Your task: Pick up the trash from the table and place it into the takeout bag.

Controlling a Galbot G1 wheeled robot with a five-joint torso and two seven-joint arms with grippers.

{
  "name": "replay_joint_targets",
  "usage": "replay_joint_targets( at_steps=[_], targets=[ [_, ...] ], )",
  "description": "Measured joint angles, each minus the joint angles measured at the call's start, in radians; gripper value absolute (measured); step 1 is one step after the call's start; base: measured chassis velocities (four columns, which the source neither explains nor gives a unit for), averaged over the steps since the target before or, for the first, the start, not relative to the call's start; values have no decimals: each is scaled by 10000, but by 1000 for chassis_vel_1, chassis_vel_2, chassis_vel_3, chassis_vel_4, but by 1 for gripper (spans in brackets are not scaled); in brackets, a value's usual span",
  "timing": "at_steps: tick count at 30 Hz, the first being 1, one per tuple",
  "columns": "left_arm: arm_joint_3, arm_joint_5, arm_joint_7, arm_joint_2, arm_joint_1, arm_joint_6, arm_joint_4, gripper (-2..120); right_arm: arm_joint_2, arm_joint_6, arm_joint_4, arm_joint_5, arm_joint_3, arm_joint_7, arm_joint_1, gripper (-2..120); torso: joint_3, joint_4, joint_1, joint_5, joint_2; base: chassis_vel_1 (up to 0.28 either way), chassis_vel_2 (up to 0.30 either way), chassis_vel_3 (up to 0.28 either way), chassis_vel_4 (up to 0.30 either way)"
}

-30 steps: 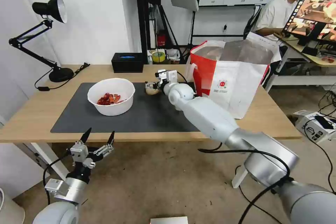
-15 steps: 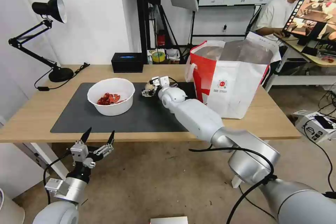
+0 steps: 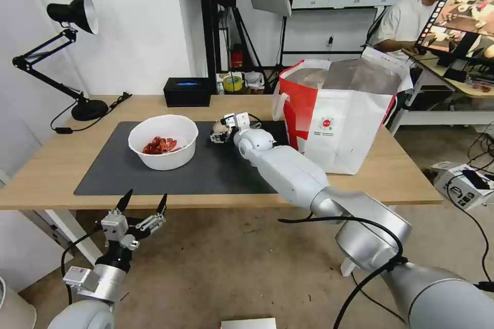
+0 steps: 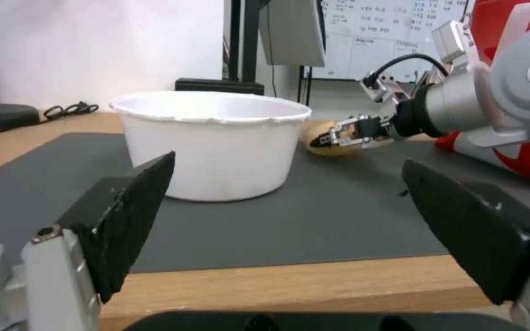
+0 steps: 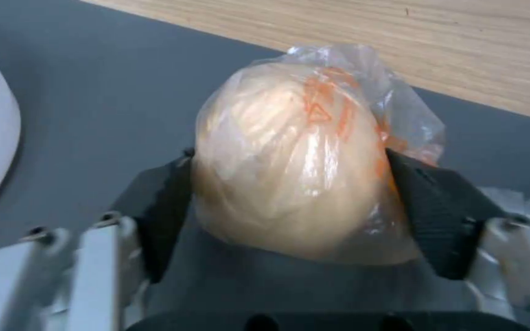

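Right end effector (image 5: 290,216) gripping tan wad (image 5: 290,170) on mat (image 3: 206,169), left end effector (image 3: 144,204) spread, empty

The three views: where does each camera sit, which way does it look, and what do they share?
Head view: high, facing down over the table; both arms show.
Left wrist view: just above the table's front edge, facing across it; open left tool frames the bowl.
Right wrist view: on the mat, facing the wrapped tan wad between the right tool fingers.
Shared: the wad and bowl.
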Motion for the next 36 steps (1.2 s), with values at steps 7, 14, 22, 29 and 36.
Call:
replay_joint_targets(
  at_steps=[7, 14, 22, 29, 36],
  targets=[
    [-56, 33, 15, -13, 122, -27, -69, 100, -54, -32, 165, 257, 4, 229, -49, 47, 0, 0, 0, 0, 1, 0, 0, 0, 0],
    [-100, 62, 20, -59, 220, -117, -82, 100, -313, 145, 624, 629, 7, 447, -200, 24, 0, 1, 0, 0, 0, 0, 0, 0, 0],
    [-134, 62, 13, -27, 251, -120, -214, 100, -2338, 471, 4202, 1639, -249, 1058, -701, 5, -1, 3, 0, 3, 1, 0, 0, 0, 0],
    [40, 144, -2, -61, 230, -108, -272, 100, -6195, 1250, 10491, 1705, 818, 1640, -2727, 4, -3, -3, -2, 4, 1, 0, 0, 0, 0],
    [317, 340, -33, -107, 175, -52, -344, 100, -7535, 2660, 11946, 768, 2592, 2178, -3473, 4, -2, -1, -1, 2, 1, 0, 0, 0, 0]
  ],
)
